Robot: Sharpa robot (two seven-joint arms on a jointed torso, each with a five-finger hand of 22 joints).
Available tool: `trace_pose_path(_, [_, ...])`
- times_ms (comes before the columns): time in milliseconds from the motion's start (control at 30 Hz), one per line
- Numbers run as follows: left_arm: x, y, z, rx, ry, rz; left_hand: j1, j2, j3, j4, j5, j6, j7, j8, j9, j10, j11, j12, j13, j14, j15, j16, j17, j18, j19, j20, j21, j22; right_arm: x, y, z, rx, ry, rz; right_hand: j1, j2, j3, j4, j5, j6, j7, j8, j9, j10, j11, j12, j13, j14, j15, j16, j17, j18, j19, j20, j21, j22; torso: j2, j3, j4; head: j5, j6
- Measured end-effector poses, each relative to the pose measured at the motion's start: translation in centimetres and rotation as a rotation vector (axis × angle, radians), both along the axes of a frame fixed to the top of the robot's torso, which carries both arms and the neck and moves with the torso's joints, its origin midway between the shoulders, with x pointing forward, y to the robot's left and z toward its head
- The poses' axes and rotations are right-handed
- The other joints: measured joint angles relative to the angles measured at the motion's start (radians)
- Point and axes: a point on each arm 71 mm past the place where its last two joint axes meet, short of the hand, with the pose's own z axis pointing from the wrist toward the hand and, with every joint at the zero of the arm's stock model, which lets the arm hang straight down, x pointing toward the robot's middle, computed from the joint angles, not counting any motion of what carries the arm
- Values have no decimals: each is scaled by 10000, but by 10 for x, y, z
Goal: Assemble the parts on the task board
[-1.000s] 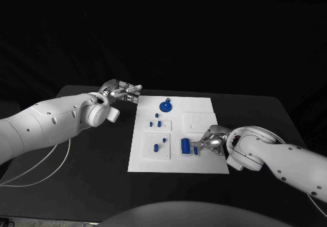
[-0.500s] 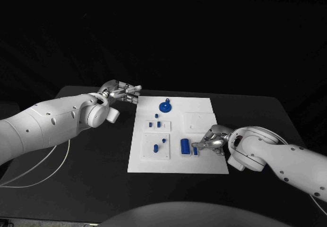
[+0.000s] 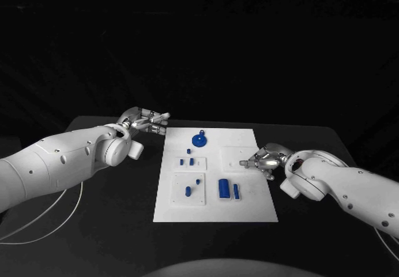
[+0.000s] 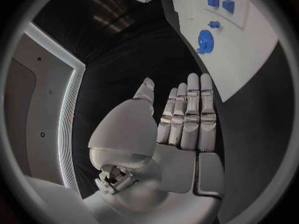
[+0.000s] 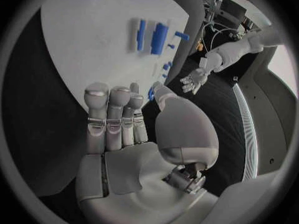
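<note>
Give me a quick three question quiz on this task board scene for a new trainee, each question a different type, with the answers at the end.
1. True or false: the right hand holds a blue part.
2. Multiple choice: the round blue disc-shaped part lies A) at the far end of the white rectangular task board, B) on the black table beside it, C) in the left hand.
3. Fill in: the left hand hovers over the ____, off the board's far left corner.

Key: 1 false, its fingers are spread and hold nothing; 2 A; 3 table.
</note>
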Motion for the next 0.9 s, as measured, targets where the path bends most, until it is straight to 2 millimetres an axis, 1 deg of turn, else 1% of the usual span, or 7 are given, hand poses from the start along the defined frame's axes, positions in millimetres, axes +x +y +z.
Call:
trace_pose_path(133, [2, 1, 1, -57, -124, 203, 134, 27, 42, -125, 108, 0, 0, 0, 0, 37, -37, 0, 0, 0, 0, 0, 0, 0, 0, 0, 0, -8, 25, -11, 8, 1119, -523, -710, 458, 813, -1183, -888, 910, -341, 165, 0, -465, -771, 146, -1557, -1475, -480, 155, -812, -649, 213, -16, 232, -3076, -1385, -40, -38, 5, -105, 267])
trace_pose_path(333, [7, -3, 2, -191, -256, 465, 200, 93, 61, -199, 116, 0, 0, 0, 0, 37, -36, 0, 0, -72, 8, -3, -24, -1, 0, 0, 0, -27, 55, -31, 11, 2737, -1103, -1944, 760, 1326, -1529, -1582, 1063, -434, 257, 0, -1065, -889, 340, -2945, -4386, -974, 406, -1951, -2078, 252, -97, 533, -4921, -3224, -121, -106, 41, -264, 798])
trace_pose_path(433, [12, -6, 5, -272, -351, 586, 207, 100, 32, -227, 116, 0, 0, 0, 0, 37, -36, 0, 0, -330, 103, -164, -122, -1, -99, 99, 0, -81, 68, -42, 11, 3545, -1438, -2570, 910, 1476, -1400, -1862, 1063, -717, 459, 0, -1976, -819, 496, -3895, -6048, -1358, 712, -3143, -3042, 249, -467, 809, -5822, -4434, -138, -111, 75, -321, 1086])
trace_pose_path(533, [17, -8, 8, -360, -448, 716, 251, 145, 27, -303, 133, 0, 0, 0, 0, -168, 63, 0, 0, -798, 250, -166, -307, 0, -476, 252, 0, -223, 80, -48, 13, 4303, -1770, -3025, 905, 1546, -1016, -2023, 1063, -1030, 746, -60, -3300, -1190, 970, -5900, -8168, -2077, 1277, -5149, -4350, 243, -1908, 1317, -5941, -6174, -151, -100, 106, -341, 1306])
trace_pose_path(667, [22, -8, 11, -494, -531, 917, 344, 158, 56, -387, 156, -189, -8, 0, 0, -711, 221, 0, 0, -1589, 504, -166, -643, 0, -1118, 540, -39, -575, 89, -51, 13, 5118, -2112, -3362, 958, 1598, -404, -2219, 961, -1340, 952, -60, -4737, -1904, 1620, -7460, -10337, -3423, 2094, -7342, -6647, 355, -4260, 2393, -5937, -8958, -161, -74, 131, -371, 1505])
trace_pose_path(800, [25, -8, 13, -643, -589, 1088, 344, 158, 97, -429, 156, -277, 10, 0, -29, -779, 260, 0, 0, -2006, 646, -166, -829, -1, -1347, 736, -39, -1089, 94, -54, 14, 5745, -2374, -3454, 958, 1598, -101, -2323, 908, -1293, 942, -60, -5425, -2181, 1696, -7611, -10561, -3550, 2219, -7531, -8537, 968, -4343, 3061, -5953, -11446, -150, -49, 136, -372, 1602])
trace_pose_path(900, [24, -7, 12, -650, -570, 1102, -718, 130, 251, -638, -190, -1665, -372, -212, -216, -1797, -111, -202, -174, -3055, 280, -398, -1024, -95, -2475, 406, -233, -1725, 93, -54, 15, 5772, -2391, -3456, -99, 1369, -432, -1991, 49, -2616, 612, -238, -5628, -3172, 1359, -7822, -10733, -4489, 1920, -7739, -8821, 675, -5341, 2678, -6088, -12147, -148, -42, 136, -365, 1613])
